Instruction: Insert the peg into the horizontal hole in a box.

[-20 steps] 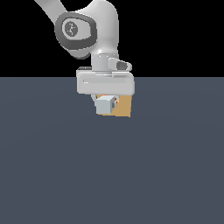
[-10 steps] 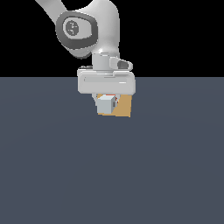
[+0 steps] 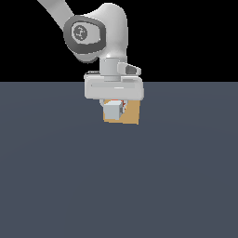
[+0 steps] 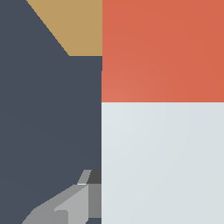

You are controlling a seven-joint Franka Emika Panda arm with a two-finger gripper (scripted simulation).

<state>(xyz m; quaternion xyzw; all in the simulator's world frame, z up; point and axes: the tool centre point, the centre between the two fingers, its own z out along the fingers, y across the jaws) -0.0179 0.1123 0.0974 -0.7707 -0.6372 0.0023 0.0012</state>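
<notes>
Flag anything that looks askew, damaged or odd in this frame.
Nothing stands out. The gripper carries the peg in front of the tan box, and the peg's orange end points toward the box. The hole itself is hidden.

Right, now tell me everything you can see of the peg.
The peg is a square bar with flat, matte, plastic-looking faces, light grey-white along one stretch and orange-red at the end nearer the tan box. In the exterior view only its grey end face shows, just under the pincer, in front of the box. It seems held off the floor. Whether its tip has entered the hole cannot be seen.
</notes>
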